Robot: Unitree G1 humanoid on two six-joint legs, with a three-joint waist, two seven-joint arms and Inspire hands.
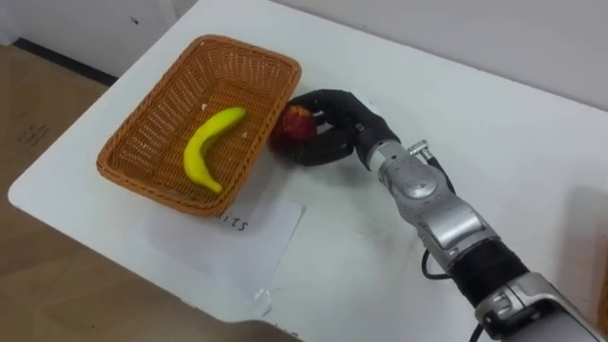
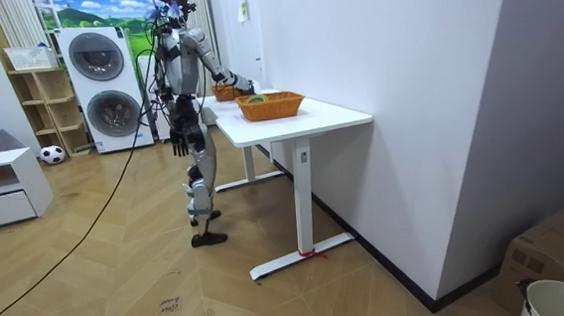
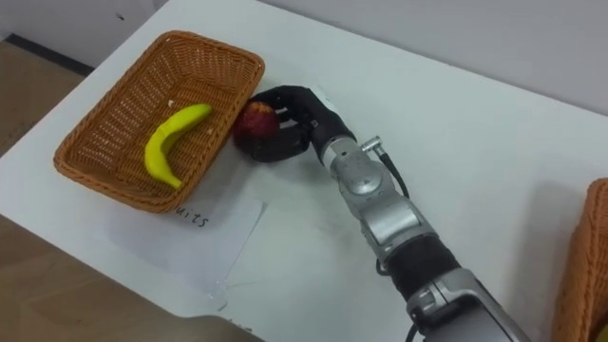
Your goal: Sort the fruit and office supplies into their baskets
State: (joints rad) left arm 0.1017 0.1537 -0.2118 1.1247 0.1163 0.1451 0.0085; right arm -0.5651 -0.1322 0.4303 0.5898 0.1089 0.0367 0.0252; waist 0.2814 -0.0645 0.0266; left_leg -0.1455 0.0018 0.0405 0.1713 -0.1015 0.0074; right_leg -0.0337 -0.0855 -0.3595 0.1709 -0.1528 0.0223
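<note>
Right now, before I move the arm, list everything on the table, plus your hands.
table: one, white, under everything
basket: one, brown wicker, table's left
banana: one, yellow, inside the basket
apple: one, red, beside the basket's right wall
paper sheet: one, white, before the basket
second basket: one, brown wicker, table's right
right hand: one, black, curled round the apple
left hand: one, dark, hanging at the robot's side

White table under the fingers of the right hand. Handwritten paper sheet flat on it, nearer the robot than the fingers, leftward. Two washing machines, ball: well apart from fingers.
</note>
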